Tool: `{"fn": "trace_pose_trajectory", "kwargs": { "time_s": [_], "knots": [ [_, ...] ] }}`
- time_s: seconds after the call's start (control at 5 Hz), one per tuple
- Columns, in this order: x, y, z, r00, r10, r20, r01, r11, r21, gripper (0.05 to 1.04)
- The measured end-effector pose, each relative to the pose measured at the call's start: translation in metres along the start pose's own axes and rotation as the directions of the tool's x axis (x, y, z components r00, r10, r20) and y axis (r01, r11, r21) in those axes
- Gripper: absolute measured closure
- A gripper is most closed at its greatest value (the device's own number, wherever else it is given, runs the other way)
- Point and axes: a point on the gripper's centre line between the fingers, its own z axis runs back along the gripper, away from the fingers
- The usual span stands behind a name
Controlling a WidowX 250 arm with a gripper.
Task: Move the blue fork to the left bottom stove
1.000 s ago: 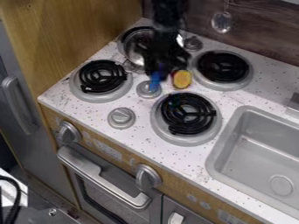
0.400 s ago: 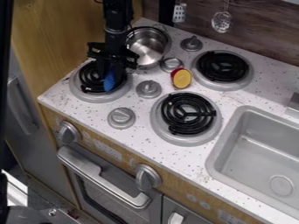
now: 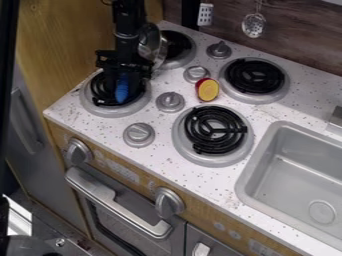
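End effector point(image 3: 123, 94) narrow, holding blue fork point(image 3: 122, 87) upright over bottom-left burner point(image 3: 105, 110). Tight sides: wood panel point(image 3: 57, 55) near left, tilted silver pot point(image 3: 157, 47) right beside arm. More room frontward, over the tabletop point(image 3: 100, 123) strip between burner and front edge.

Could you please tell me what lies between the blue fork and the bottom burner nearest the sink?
The camera view shows the left bottom burner's rim, then a silver knob between the fork and that burner.
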Motion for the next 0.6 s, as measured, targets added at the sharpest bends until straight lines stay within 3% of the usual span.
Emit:
{"fn": "trace_pose_trajectory", "kwargs": {
  "time_s": [0.2,0.6],
  "knots": [
    [-0.005,0.001,0.002,1.0,-0.021,-0.004,0.021,1.0,0.011,0.09],
    [-0.005,-0.027,0.054,0.982,-0.128,0.136,0.129,0.992,-0.004,0.086]
  ]
}}
